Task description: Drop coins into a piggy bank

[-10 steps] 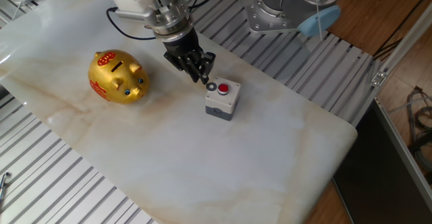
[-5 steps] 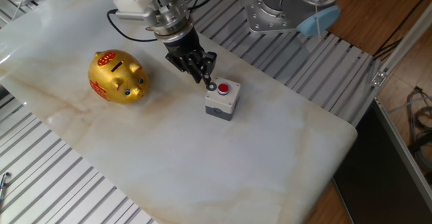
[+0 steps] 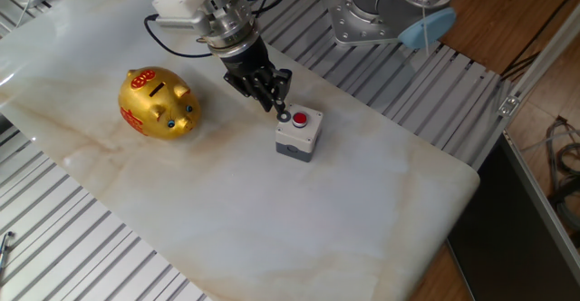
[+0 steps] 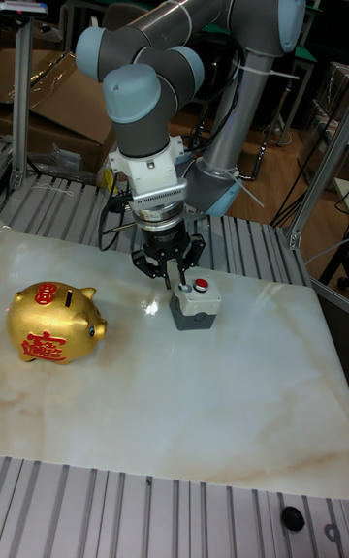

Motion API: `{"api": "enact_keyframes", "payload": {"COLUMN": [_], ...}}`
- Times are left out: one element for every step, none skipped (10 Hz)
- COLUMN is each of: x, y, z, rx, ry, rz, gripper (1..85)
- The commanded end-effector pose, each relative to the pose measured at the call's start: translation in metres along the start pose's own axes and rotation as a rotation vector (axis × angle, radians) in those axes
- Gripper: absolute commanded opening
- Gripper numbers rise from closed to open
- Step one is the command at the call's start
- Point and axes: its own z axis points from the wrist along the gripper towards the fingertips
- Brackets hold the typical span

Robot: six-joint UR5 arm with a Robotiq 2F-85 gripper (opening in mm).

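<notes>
The gold piggy bank point(image 3: 156, 103) point(image 4: 53, 323) with red markings and a dark top slot stands at the left of the marble table. A tiny dark coin point(image 3: 284, 117) with a paler centre lies on top of a small grey box point(image 3: 297, 140) point(image 4: 197, 308), just left of its red button point(image 3: 303, 118) point(image 4: 202, 285). My gripper point(image 3: 277, 110) point(image 4: 177, 281) points down over the box's left edge. Its fingertips stand a narrow gap apart, right at the coin. The tall fixed view shows the coin just beside the fingers.
The marble slab point(image 3: 362, 201) rests on a slatted metal bench. The arm's base point(image 3: 372, 11) and cables sit at the back. A small dark round object point(image 4: 289, 517) lies on the front slats. The slab's right edge drops off near a wooden floor.
The gripper has shifted slightly right towards the coin on the box. The piggy bank and box have not moved.
</notes>
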Motion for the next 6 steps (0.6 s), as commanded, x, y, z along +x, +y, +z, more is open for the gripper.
{"api": "enact_keyframes", "payload": {"x": [-0.0011, -0.0011, -0.0017, -0.002, -0.002, -0.0019], "y": [0.006, 0.0068, 0.0097, 0.0116, 0.0126, 0.0131], "z": [0.0006, 0.0009, 0.0009, 0.0009, 0.0009, 0.001], "rx": [-0.033, -0.038, -0.05, -0.057, -0.063, -0.068], "ry": [-0.005, -0.004, -0.007, -0.008, -0.01, -0.011], "rz": [-0.008, -0.012, -0.01, -0.011, -0.015, -0.019], "gripper": [30.7, 30.7, 30.7, 30.7, 30.7, 31.3]}}
